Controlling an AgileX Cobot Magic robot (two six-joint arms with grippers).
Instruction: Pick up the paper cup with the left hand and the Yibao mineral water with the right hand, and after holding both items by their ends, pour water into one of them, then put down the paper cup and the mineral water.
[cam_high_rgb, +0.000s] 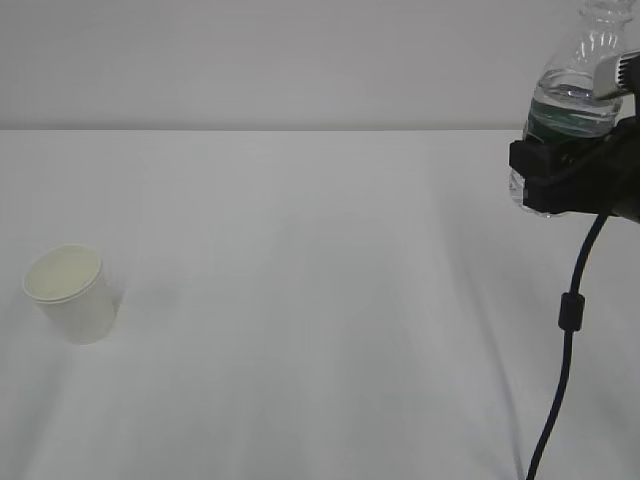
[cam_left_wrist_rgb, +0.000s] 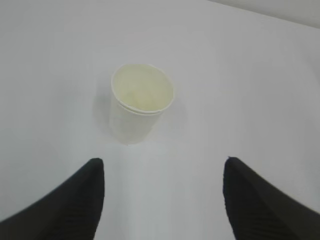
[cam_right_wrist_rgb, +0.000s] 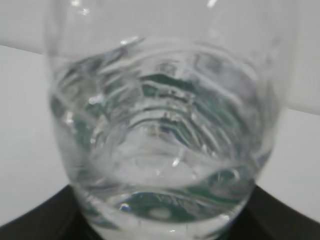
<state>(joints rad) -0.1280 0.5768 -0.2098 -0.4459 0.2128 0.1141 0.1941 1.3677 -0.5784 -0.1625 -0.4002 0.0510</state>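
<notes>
item one, the paper cup (cam_high_rgb: 70, 293): it stood upright and alone on the white table (cam_high_rgb: 320, 330) at the lower left of the exterior frame, cream inside showing, and whether it held anything i could not tell. in my left wrist view the same cup sat upper centre, well clear of my left hand (cam_left_wrist_rgb: 162, 200), whose two black fingers (cam_left_wrist_rgb: 75, 200) showed at the bottom corners, spread wide with nothing between them. item two, the yibao mineral water (cam_high_rgb: 575, 95): it hung at the upper right edge of the exterior frame, lifted off the table, roughly upright with a slight lean, green label band showing above my right hand (cam_high_rgb: 560, 180), which was clamped round the bottle's lower end. my right wrist view was filled by the bottle's clear body, with the water (cam_right_wrist_rgb: 160, 165) reaching well up in it. step in hand, as i judged it: the bottle was up and held, the cup not yet taken. the next move called for my left hand to go forward and down until the fingers straddled the cup, then close gently, since thin paper walls would likely crush or tip under a hard or off-centre squeeze.
</notes>
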